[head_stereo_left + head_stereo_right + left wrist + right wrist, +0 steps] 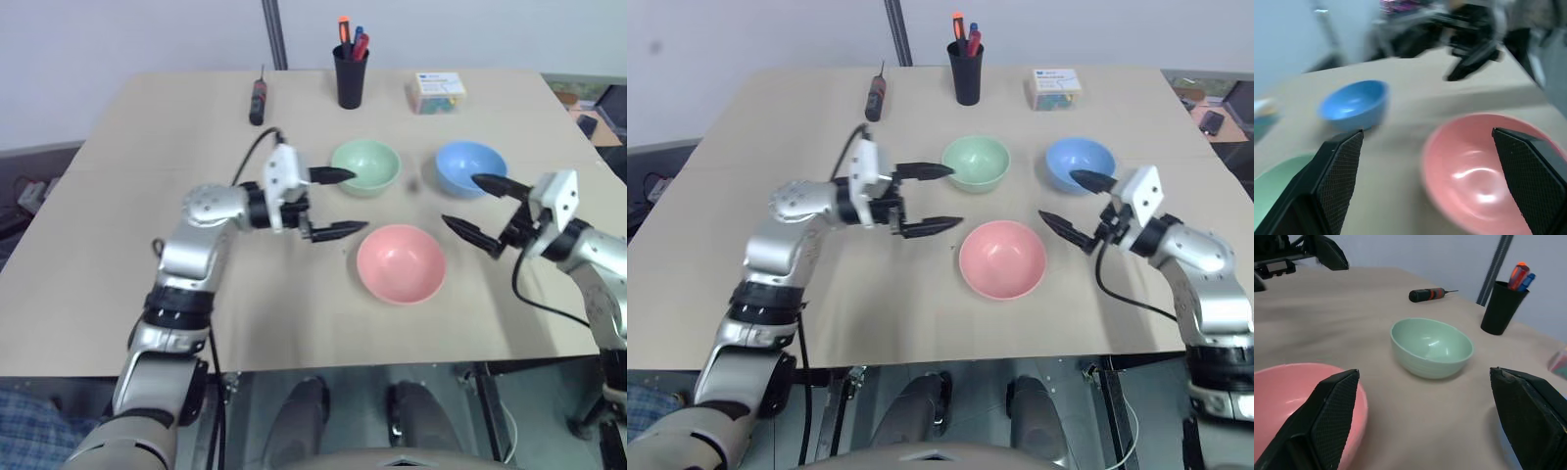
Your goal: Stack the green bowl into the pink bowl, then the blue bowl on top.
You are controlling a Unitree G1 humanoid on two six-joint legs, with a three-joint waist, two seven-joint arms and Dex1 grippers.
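The left gripper (340, 203) has its fingers spread wide and holds nothing; the green bowl (366, 166) sits just past its upper fingertip and the pink bowl (401, 262) just beyond the lower one. The right gripper (473, 207) also has its fingers spread, empty, with the blue bowl (469, 167) beside its upper fingertip. All three bowls stand apart on the surface (147, 284).

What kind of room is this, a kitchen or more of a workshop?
Probably a lab or office workspace, not a kitchen: a plain table carries a black cup of pens, a screwdriver and a small box, with cables and gear at the edges.
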